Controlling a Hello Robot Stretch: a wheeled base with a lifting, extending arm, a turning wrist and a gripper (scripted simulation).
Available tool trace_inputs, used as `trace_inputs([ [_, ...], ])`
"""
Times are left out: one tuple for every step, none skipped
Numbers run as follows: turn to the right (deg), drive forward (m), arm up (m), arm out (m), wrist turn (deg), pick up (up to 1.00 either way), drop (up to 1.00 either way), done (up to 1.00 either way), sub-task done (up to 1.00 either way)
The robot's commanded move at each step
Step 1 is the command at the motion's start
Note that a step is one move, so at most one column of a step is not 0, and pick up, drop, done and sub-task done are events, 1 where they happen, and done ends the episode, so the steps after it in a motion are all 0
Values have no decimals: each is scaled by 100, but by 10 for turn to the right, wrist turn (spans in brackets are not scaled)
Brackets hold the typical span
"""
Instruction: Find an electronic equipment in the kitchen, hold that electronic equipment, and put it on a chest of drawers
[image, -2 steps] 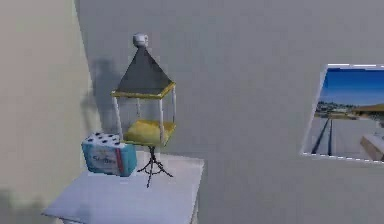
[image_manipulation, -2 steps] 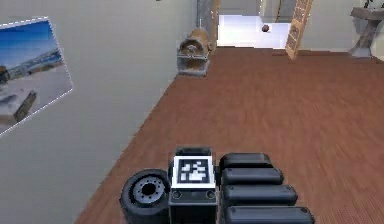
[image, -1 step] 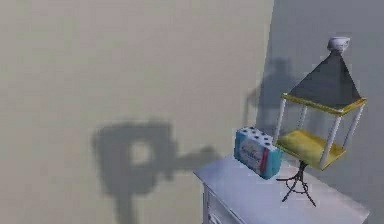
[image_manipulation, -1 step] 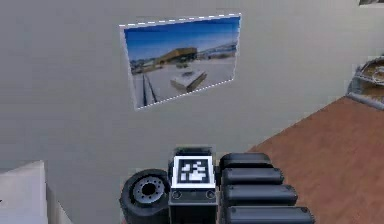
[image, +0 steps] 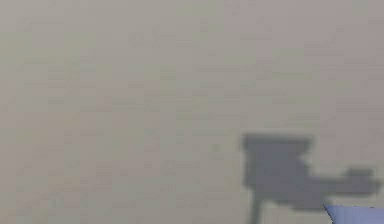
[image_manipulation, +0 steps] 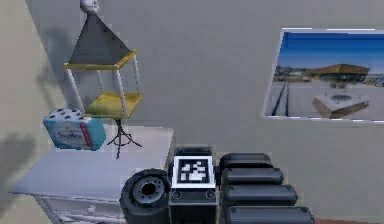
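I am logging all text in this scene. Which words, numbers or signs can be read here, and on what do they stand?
None can be read.
Box on the white chest of drawers: marks too small to read.
White square on the arm: black pattern, no letters.
Wall picture: no text visible.

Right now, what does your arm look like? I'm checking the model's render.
The arm is black, built of stacked rounded-square segments. At its end sits a white square marker with black marks. Left of it is a black round body with a ring-shaped face. I can't make out fingers.
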Motion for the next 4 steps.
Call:
trace_inputs([
  [0,0,0,48,0,0,0,0,0],
  [0,0,0,0,390,0,0,0,0],
  [0,0,-30,0,0,0,0,0,0],
  [0,0,0,0,0,0,100,0,0],
])
